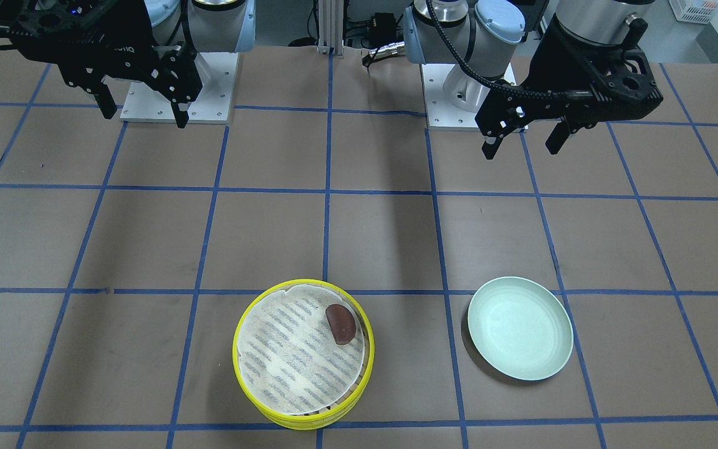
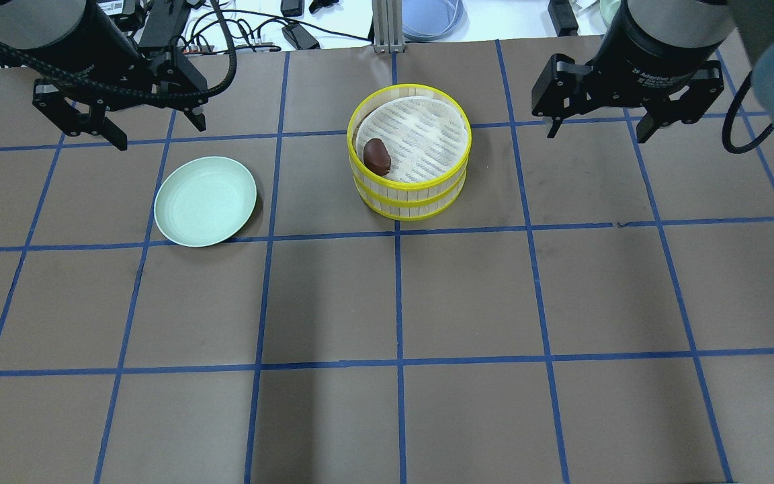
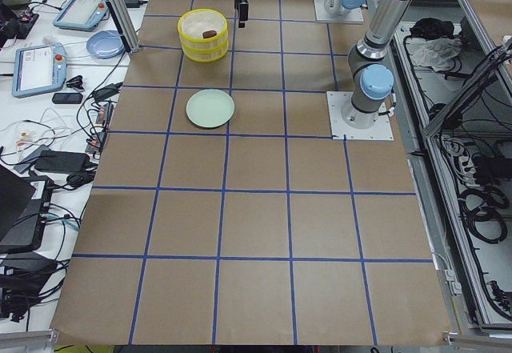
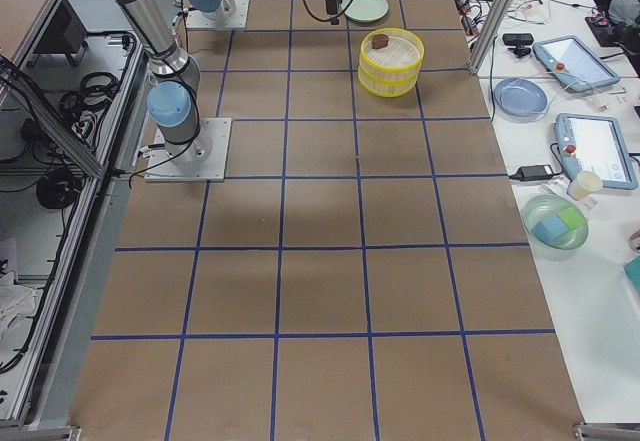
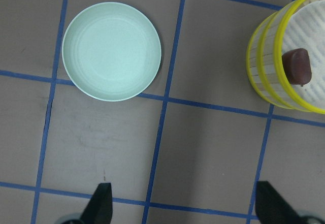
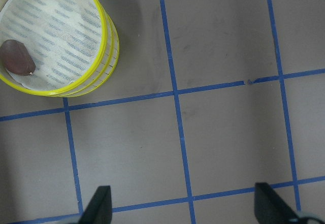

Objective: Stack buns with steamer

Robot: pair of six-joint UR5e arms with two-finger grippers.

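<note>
The two steamer tiers (image 2: 408,202) stand stacked, yellow-rimmed, with a white liner on top. The dark reddish-brown bun (image 2: 376,155) lies on that liner near its edge; it also shows in the front view (image 1: 340,323). The pale cream bun is hidden. My left gripper (image 2: 158,134) hangs open and empty above the table, behind the mint-green plate (image 2: 205,200). My right gripper (image 2: 596,133) hangs open and empty to the right of the steamer, apart from it. The left wrist view shows the plate (image 5: 111,51) and steamer (image 5: 269,82) below its open fingers.
The plate is empty and sits about one grid square to the left of the steamer. Brown table paper with blue tape lines covers the table. Cables, tablets and bowls lie beyond the far table edge (image 2: 333,40).
</note>
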